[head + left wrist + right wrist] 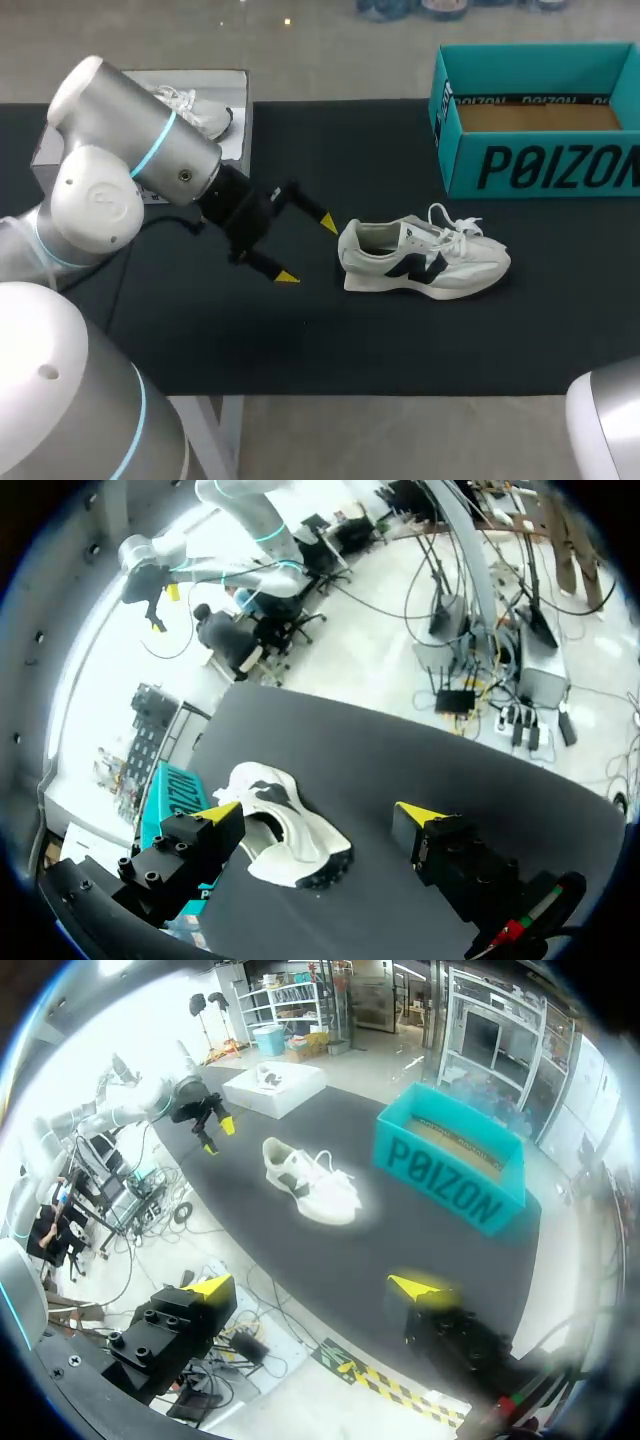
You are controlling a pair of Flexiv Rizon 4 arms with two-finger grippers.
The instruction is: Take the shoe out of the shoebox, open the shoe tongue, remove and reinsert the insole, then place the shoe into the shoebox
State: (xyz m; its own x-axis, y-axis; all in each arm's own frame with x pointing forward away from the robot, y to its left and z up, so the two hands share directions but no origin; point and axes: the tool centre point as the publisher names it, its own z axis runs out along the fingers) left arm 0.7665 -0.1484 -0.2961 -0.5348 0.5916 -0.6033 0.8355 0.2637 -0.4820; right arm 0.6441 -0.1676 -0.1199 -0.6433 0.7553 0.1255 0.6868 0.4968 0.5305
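— White mesh with pale grey panels, is that how the sneaker (pixel 425 258) is looking?

— Yes, with a dark navy emblem on its side, a thick white sole and white laces that are lying loose over the tongue. It is standing upright on the black cloth of the table (pixel 300 340), heel pointing to 9 o'clock, toe to 3 o'clock.

— And the shoebox (pixel 540 170)?

— It is sitting at 1 o'clock from the sneaker, close to it. It is teal cardboard with straight walls, open on top and showing a brown floor inside.

— Where is the left gripper (pixel 307 250) hanging?

— At 9 o'clock from the heel, near it but not touching. Its black fingers are standing spread, and the yellow tips are gripping nothing. From its own wrist camera, the sneaker (pixel 285 825) is lying ahead, nearer one finger.

— The right gripper (pixel 315 1286)?

— It is hanging well apart from the sneaker (pixel 305 1180), fingers wide and holding nothing.

— Anything else?

— A flat white box (pixel 238 140) is resting at 10 o'clock, carrying a second sneaker (pixel 195 110), also white.
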